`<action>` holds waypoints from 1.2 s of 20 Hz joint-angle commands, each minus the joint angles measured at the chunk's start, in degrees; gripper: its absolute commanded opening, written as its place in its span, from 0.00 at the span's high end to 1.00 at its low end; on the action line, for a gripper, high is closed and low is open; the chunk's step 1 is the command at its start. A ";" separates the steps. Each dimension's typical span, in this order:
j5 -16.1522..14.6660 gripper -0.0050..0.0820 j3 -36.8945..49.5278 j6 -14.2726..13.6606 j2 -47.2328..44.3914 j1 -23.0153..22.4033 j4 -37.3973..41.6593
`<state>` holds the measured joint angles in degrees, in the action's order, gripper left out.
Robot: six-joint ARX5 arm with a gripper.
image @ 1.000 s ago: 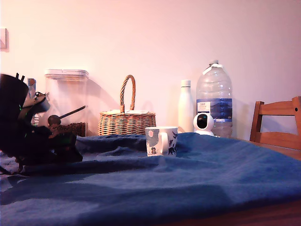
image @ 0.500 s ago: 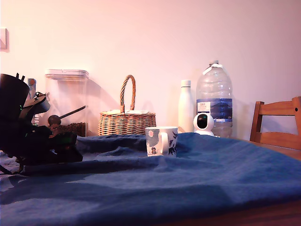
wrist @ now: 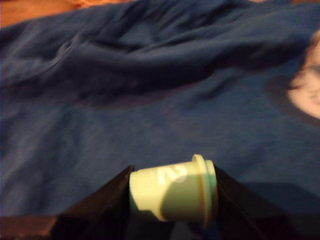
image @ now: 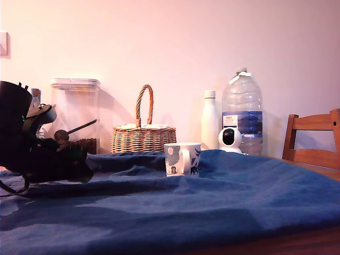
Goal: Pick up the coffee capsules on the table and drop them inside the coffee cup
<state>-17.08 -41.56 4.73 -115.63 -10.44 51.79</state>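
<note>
Item 1, nearest: pale green capsule [wrist: 172, 192], lying on its side between the two dark jaws of the gripper [wrist: 172, 200], rim toward one jaw, base toward the other. Jaws clenched on it; in the wrist view the blue cloth [wrist: 150, 100] lies below and ahead, out of contact with the pod as far as can be judged.

Item 2: arm and gripper [image: 71, 159] at the exterior view's left edge, low over the cloth. Compared with half a second ago, the dark mass sits slightly higher and has shifted a little; the change is small. Judgement: the pod is secured and a lift is beginning, with carriage toward the mug yet to come.

Item 3: coffee cup [image: 182, 159], upright on the cloth near mid-table, handle facing the camera, well apart from the gripper toward the exterior view's right.

Item 4: reddish-brown capsule, not visible in either view.

Item 5, farthest: wicker basket [image: 142, 135], white bottle [image: 210, 119], against the wall.
</note>
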 commanded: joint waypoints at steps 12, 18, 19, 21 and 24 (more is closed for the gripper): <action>-18.18 0.81 0.37 -3.69 11.23 0.00 -1.88; -19.96 0.81 0.37 -3.69 19.54 -1.55 -8.41; -19.96 0.81 0.37 -3.72 20.59 -2.05 -9.22; -19.71 0.81 0.35 -3.74 22.27 -2.99 -11.19; -19.50 0.81 0.31 -3.72 23.12 -4.11 -13.79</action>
<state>-36.49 -41.56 1.28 -92.53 -14.31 38.15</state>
